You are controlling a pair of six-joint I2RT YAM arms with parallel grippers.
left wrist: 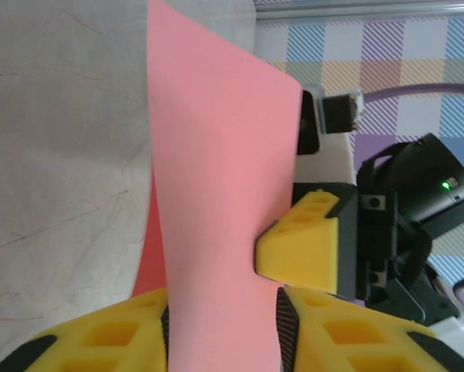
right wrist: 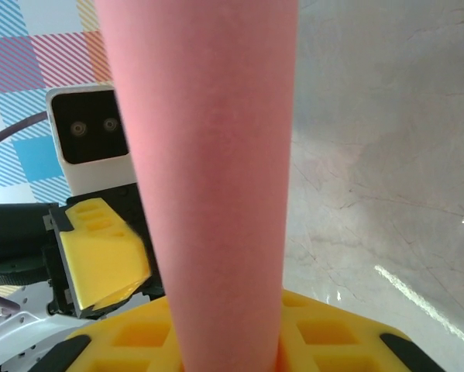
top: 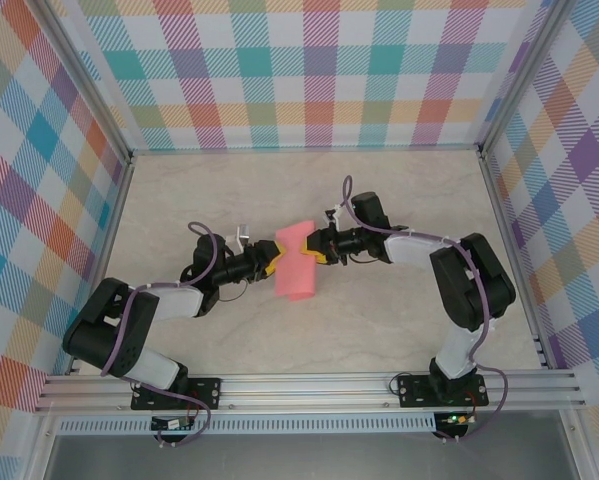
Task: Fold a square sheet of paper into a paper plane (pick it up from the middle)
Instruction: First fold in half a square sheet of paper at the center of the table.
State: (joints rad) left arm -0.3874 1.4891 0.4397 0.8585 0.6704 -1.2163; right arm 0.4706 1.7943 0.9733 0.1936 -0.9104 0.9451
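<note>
Pink paper [top: 297,262] hangs over mid table [top: 399,200], right gripper [top: 322,247] clamped at its 3 o'clock edge; left gripper [top: 270,263] straddles 9 o'clock, grip unclear. Best bet: left pinches squarely, edges aligned, before creasing.

Square sheet [left wrist: 216,194] cut off top, bottom; whether left claw [top: 271,263] pinches it unclear.
</note>
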